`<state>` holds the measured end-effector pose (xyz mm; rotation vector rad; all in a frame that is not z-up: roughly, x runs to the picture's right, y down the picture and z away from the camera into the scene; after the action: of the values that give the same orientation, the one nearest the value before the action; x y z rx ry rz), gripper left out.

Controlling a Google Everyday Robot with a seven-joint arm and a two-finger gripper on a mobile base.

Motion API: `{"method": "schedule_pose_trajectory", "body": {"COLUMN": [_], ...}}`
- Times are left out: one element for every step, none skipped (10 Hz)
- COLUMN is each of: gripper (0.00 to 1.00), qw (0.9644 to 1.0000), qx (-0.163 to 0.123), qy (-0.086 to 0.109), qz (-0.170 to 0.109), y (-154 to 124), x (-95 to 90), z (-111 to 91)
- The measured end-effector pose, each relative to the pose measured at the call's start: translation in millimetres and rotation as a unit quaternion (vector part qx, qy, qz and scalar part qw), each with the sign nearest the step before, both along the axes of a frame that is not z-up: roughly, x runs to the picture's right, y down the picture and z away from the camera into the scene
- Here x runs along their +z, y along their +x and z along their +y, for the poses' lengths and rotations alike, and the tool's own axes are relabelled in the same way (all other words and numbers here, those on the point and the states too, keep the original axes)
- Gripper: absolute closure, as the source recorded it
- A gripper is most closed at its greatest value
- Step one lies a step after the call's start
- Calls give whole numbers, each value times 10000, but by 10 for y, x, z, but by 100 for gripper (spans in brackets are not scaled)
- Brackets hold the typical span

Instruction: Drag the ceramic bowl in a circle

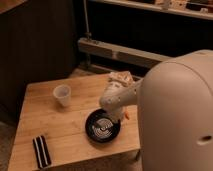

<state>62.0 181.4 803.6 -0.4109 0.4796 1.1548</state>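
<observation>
The ceramic bowl (102,127) is round, shallow and glossy black with a shiny ringed inside. It sits on the wooden table (75,122) near its front right edge. My gripper (120,118) reaches down at the bowl's right rim, at the end of the pale wrist (116,96). The contact with the rim is hidden by the wrist. The big white arm (177,115) fills the right side of the view.
A small translucent white cup (62,95) stands upright on the table, left of and behind the bowl. A flat black ridged object (41,151) lies at the table's front left corner. Dark shelving and a metal rail (120,50) run behind the table.
</observation>
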Motion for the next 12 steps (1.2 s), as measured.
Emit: {"method": "schedule_pose_trajectory", "body": {"gripper": [100,100,100,100,100,100,100,100,100,100,100,100], "qw": [9997,9989,9981,9960,9937,9918,9894,9880,9863,9851,9848,9848], "qx": [-93,-172,-226,-324,-405,-435,-473,-484,-499,-495,-463,-434], "qy": [-91,-169,-217,-273,-293,-291,-292,-262,-233,-212,-190,-187], "qz": [-208,-392,-534,-787,-1007,-1162,-1345,-1442,-1556,-1633,-1666,-1673], "y": [-132,-255,-355,-539,-731,-916,-1164,-1325,-1528,-1670,-1823,-1888], "x": [-192,-344,-446,-617,-758,-853,-957,-988,-994,-980,-901,-820], "z": [221,394,507,675,797,877,962,970,953,924,825,737]}}
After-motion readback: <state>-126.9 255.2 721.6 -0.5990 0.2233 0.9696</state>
